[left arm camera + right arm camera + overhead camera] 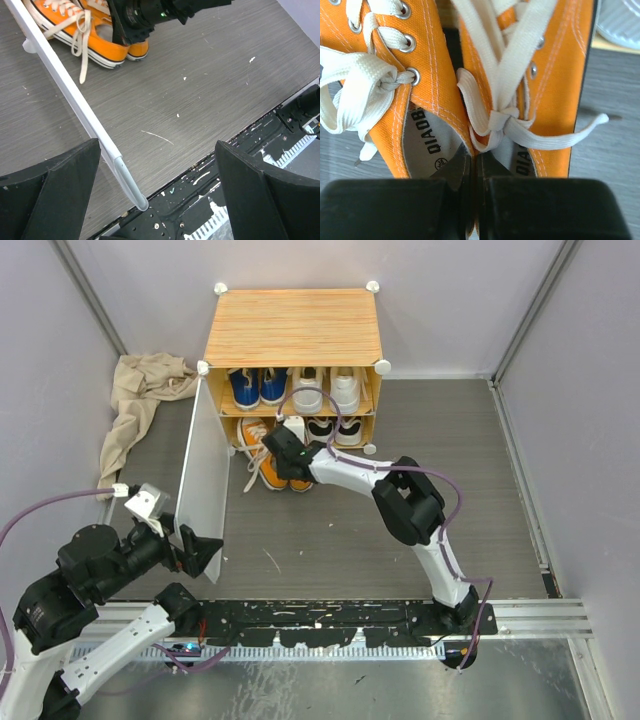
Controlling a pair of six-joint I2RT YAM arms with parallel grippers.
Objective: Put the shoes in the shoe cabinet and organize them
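The shoe cabinet (pixel 293 328) stands at the back with its pale door panel (pixel 203 475) swung open to the left. Blue sneakers (pixel 257 386) and white sneakers (pixel 326 390) sit on the upper shelf, and black-and-white sneakers (pixel 335 427) on the lower right. The orange sneakers (pixel 268 462) lie at the lower left opening, partly on the floor. My right gripper (pixel 476 165) is shut on the touching inner walls of both orange sneakers (pixel 385 50). My left gripper (pixel 160 200) is open at the door's near corner, with the door edge (pixel 75 100) between its fingers and untouched.
A crumpled beige cloth (pixel 140 405) lies on the floor left of the cabinet. Grey walls close in both sides and the back. The black base rail (pixel 330 618) runs along the near edge. The right arm (pixel 145 15) shows over the orange sneakers (pixel 100 42).
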